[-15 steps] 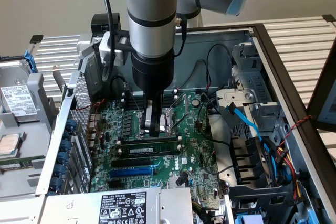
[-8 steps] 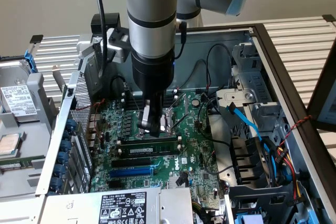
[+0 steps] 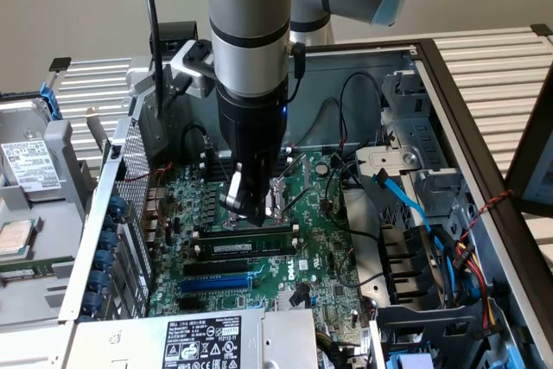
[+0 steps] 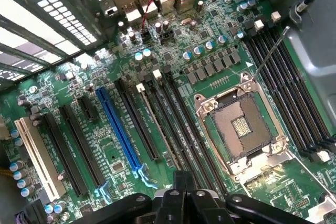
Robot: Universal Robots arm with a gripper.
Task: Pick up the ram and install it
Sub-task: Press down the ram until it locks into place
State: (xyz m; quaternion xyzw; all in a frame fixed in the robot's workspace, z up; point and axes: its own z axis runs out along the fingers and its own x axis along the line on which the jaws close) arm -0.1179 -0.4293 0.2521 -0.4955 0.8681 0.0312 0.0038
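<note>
Motherboard (image 3: 320, 239) under upright shut hand (image 3: 246, 211)

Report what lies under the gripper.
Under the shut gripper the ram stands on edge in a black slot on the motherboard, beside the CPU socket. The fingers cover any contact with it.

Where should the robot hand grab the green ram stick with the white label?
Probably by the middle of its top long edge, coming down from above. The ram seems to stand on edge among long black slots, so its thin top is free and its flat faces suit a pinch.
</note>
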